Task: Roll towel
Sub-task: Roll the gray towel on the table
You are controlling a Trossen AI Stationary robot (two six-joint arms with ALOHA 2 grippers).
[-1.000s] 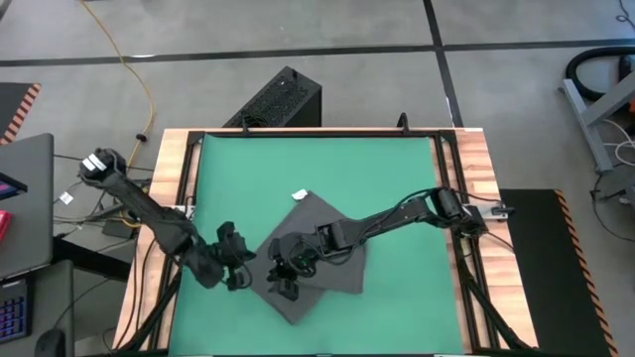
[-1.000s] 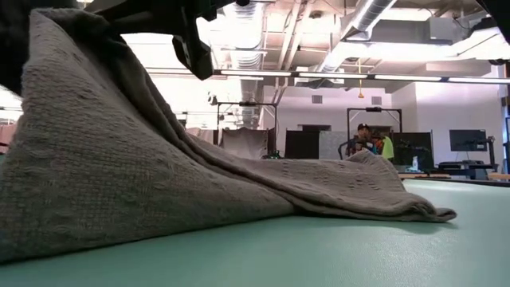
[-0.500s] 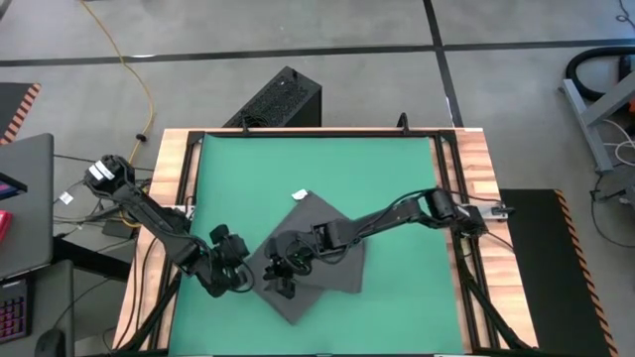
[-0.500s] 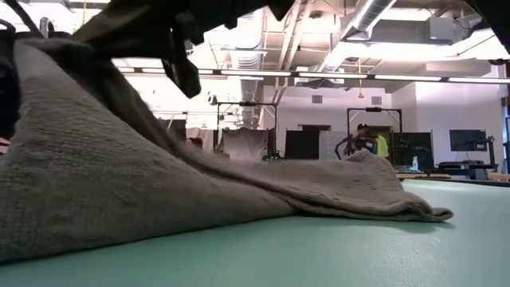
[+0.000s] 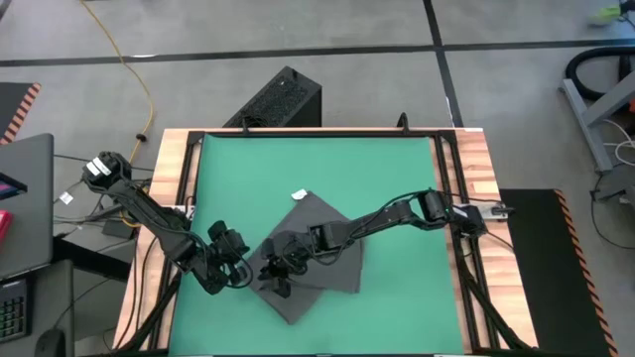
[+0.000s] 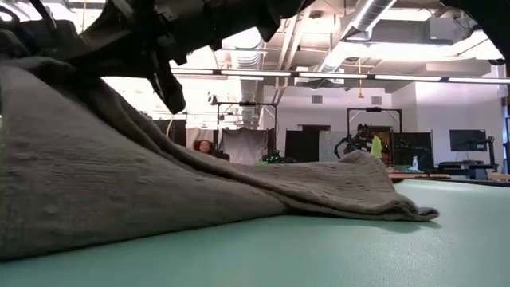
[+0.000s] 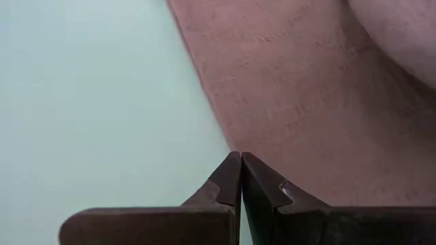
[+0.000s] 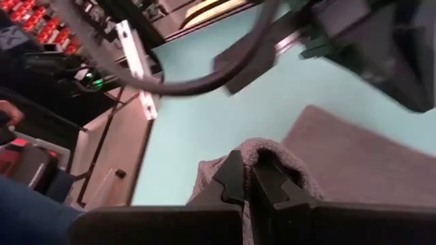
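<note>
Near the front-centre of the green mat [image 5: 317,169] lies the towel [image 5: 322,248], dark grey, sitting diamond-wise with its small white tag [image 5: 299,194] at the far corner.

Right end effector [image 5: 276,276] is over the towel's left-front edge, fingers pressed together on a fold of the towel; right wrist view shows cloth bunched up around the fingertips [image 8: 235,173]. Low view: that edge is lifted off the mat and drapes down in a slope to the far side, which lies flat on the mat with a small ripple at its end [image 6: 374,187].

Left end effector [image 5: 234,270] is just beside the towel's left edge, low over the mat. Left wrist view: fingers [image 7: 231,180] pressed together, tips right at the towel border [image 7: 306,102]; cannot tell whether any cloth is caught between them.

Mat sits on a wood-edged desk [image 5: 164,198] with a black frame. Black box [image 5: 278,99] stands on the floor behind the desk, yellow cable [image 5: 139,74] runs across the floor at left. Low view shows people [image 6: 368,143] far off in the room behind.
</note>
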